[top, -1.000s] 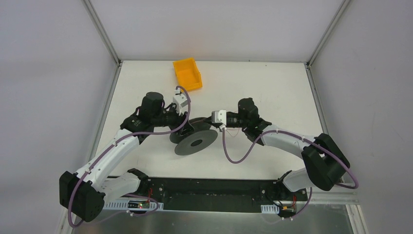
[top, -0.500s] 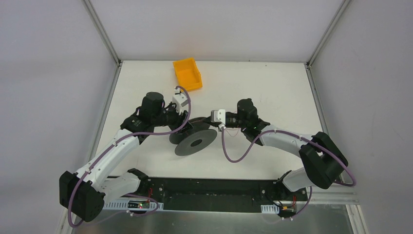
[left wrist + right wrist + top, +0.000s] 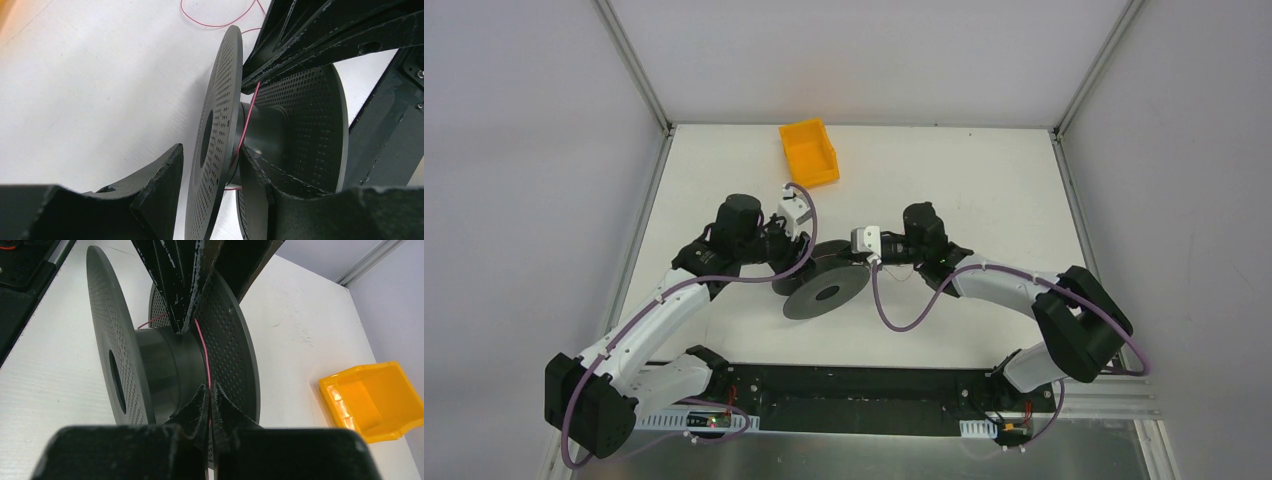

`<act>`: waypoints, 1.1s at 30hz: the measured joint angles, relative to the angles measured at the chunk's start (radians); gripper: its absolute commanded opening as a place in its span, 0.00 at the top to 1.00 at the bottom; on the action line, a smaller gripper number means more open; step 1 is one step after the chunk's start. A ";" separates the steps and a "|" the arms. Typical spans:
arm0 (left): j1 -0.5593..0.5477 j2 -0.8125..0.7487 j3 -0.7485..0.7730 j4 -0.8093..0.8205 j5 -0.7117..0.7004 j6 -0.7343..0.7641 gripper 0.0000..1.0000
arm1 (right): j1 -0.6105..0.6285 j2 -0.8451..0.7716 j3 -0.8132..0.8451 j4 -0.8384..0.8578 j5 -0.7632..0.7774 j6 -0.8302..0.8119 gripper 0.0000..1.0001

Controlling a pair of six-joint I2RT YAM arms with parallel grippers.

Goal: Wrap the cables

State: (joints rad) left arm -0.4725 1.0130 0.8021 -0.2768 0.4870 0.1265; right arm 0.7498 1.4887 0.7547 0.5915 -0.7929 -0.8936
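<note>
White table (image 3: 984, 170), orange bin (image 3: 809, 152) near far edge, red cable (image 3: 220, 26) in loops

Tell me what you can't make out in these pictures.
- Right wrist view: the right fingers, shut on the wire, hide where it runs next.
- Left wrist view: the spool flange hides whether the left fingers clamp it; the top edge cuts off the loose wire loop.
- Top view: the wire is too thin to trace; the near flange covers the spool's hub.

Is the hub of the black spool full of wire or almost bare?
Almost bare: the hub shows its dark surface in both wrist views, with only a thin red wire crossing it.
</note>
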 measured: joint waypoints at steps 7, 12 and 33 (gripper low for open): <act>-0.006 0.002 0.000 -0.009 0.002 0.009 0.54 | 0.008 0.011 0.006 0.031 0.004 0.033 1.00; -0.006 0.010 0.000 -0.013 0.002 0.014 0.54 | 0.011 0.011 0.006 0.079 0.004 0.067 1.00; -0.006 0.015 0.000 -0.012 0.006 0.052 1.00 | 0.018 0.014 0.008 0.094 0.014 0.065 0.85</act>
State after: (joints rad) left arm -0.4789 1.0283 0.8017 -0.2890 0.4931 0.1783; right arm 0.7673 1.5028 0.7624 0.6857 -0.7792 -0.8284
